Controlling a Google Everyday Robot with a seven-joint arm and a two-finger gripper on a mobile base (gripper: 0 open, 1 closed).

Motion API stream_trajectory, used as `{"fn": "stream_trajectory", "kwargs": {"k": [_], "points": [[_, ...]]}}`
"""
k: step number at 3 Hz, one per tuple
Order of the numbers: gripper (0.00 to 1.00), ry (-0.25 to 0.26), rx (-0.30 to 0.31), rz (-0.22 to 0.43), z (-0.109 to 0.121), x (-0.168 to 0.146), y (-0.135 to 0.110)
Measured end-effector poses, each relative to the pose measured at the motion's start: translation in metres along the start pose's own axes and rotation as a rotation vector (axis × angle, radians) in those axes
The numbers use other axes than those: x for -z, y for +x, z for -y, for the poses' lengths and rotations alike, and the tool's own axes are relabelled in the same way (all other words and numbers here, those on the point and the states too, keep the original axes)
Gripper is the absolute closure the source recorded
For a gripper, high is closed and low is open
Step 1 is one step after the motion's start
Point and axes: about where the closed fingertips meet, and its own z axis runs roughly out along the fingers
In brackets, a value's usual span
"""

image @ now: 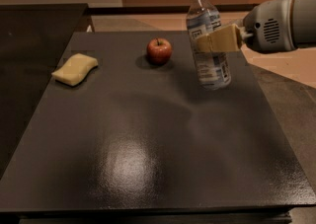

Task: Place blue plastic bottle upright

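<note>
One step of two looks done: I am clamping my gripper (205,41) across the label of the blue plastic bottle (213,68) at the far right of the table (148,164). The bottle is leaning slightly, cap uppermost, and I cannot tell whether its base is touching. Levelling and release are remaining, in my judgement. The clear bluish plastic is looking thin and smooth, and the dark tabletop is showing a dull sheen.

Dark tbl (148,178), glossy top w/ glare near front. Red apple (159,51) rear center, stem up. Yellow sponge (75,69) flat at rear left, well apart from apple. 2nd dark surface (29,35) along left. Gripper (208,41) over rear right, right of apple.
</note>
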Motion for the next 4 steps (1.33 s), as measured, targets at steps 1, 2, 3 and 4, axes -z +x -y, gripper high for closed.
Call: {"fn": "stream_trajectory", "kwargs": {"k": [1,2,3,4], "points": [[1.00,-0.061,0.032,0.088,-0.002,0.003,0.005],[1.00,-0.116,0.097,0.167,-0.005,0.006,0.013],[1.00,-0.126,0.206,0.220,-0.011,0.010,0.022],[1.00,-0.120,0.294,0.253,-0.014,0.013,0.030]]}}
